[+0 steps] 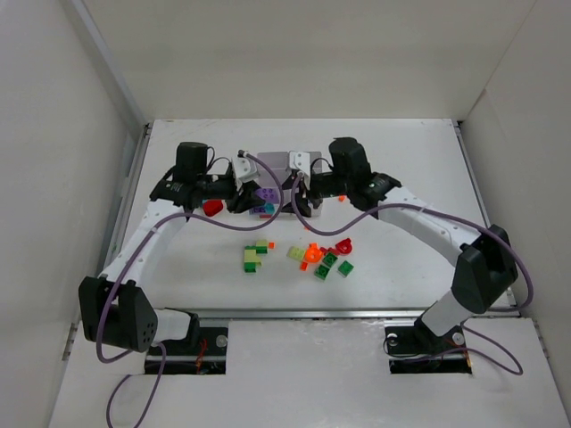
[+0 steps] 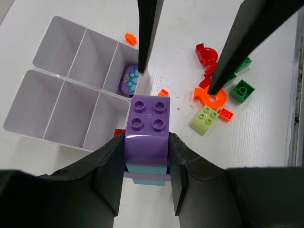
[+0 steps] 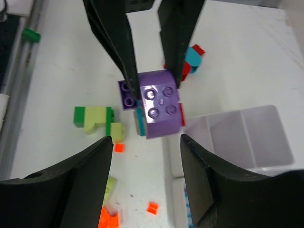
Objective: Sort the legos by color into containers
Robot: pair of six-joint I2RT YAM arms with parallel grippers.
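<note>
The left tool pinches a purple studded plastic brick stacked on a teal brick, held at the near edge of the white six-compartment plastic box. The right tool stands spread, facing it from the right. Small loose bricks, red, orange and green, lie nearer on the bench, which runs right to a white side wall.

Left claw with its purple brick and right claw crowd above the box; loose bricks clutter the near surface, open rightward
</note>
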